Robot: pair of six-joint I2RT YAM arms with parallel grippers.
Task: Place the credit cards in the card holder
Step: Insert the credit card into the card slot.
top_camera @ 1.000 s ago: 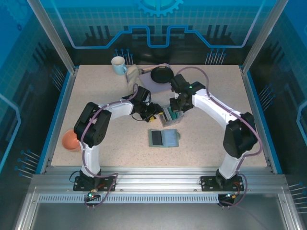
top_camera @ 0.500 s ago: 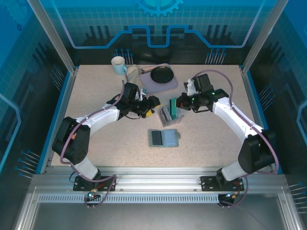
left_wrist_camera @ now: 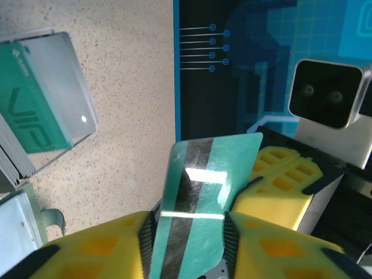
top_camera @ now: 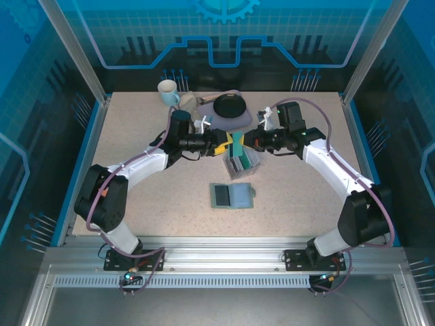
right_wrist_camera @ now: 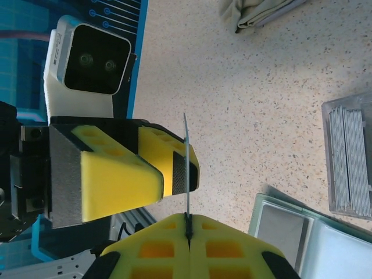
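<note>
A teal credit card [top_camera: 234, 144] with a dark stripe hangs in the air between both grippers, above the small grey box [top_camera: 242, 163] that holds more credit cards. My right gripper [top_camera: 250, 141] is shut on one end of it; in the right wrist view the card [right_wrist_camera: 186, 168] stands edge-on out of the closed right gripper [right_wrist_camera: 189, 224]. My left gripper [left_wrist_camera: 189, 224] has its pads against the card's [left_wrist_camera: 203, 197] two long edges. The card holder [top_camera: 232, 196] lies open and flat on the table, nearer to me than the box.
A light blue mug [top_camera: 167, 90], a black bowl [top_camera: 230, 106] and a crumpled cloth [top_camera: 197, 107] stand at the back of the table. The card box [left_wrist_camera: 40, 110] shows a teal card at its front. Metal frame posts rise at the table's corners.
The right gripper lifted a teal card out of the box and held it over it. The left gripper came across from the left and narrowed its jaws onto the card's edges.
</note>
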